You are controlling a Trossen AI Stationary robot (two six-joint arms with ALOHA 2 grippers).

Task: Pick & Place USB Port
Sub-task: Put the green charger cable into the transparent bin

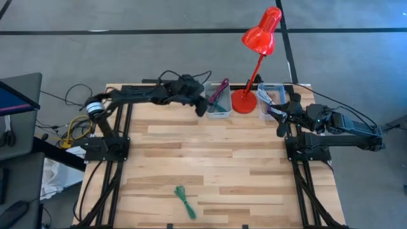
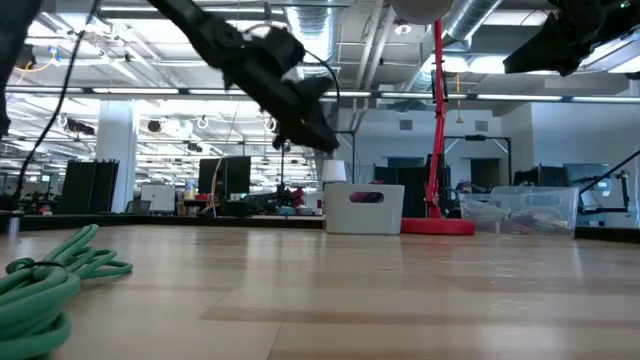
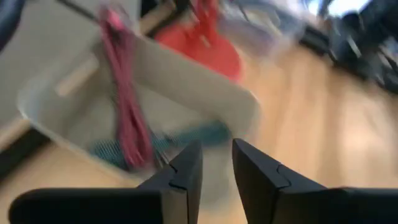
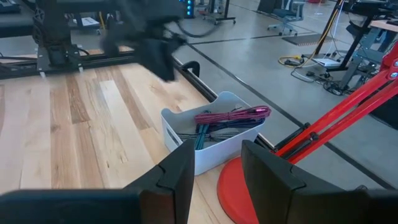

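The left gripper (image 1: 202, 105) is being held in the air at the near-left edge of the white bin (image 1: 219, 102), at the back of the table (image 1: 210, 165). Its fingers (image 3: 183, 174) are being kept a small gap apart, and nothing is being gripped between them. Inside the bin, a pink cable (image 3: 124, 106) is being shown lying over a teal one (image 3: 199, 134); whether either is the USB item cannot be told.

The right gripper (image 1: 280, 117) is being held above the table beside the clear bin (image 1: 270, 98), near the back right corner. Its fingers (image 4: 180, 174) are being kept apart with nothing between them.

Between the two bins, the red lamp (image 1: 257, 57) is being supported on its round base. A green cable bundle (image 1: 184, 200) is being left well apart from both arms, near the front edge of the table.
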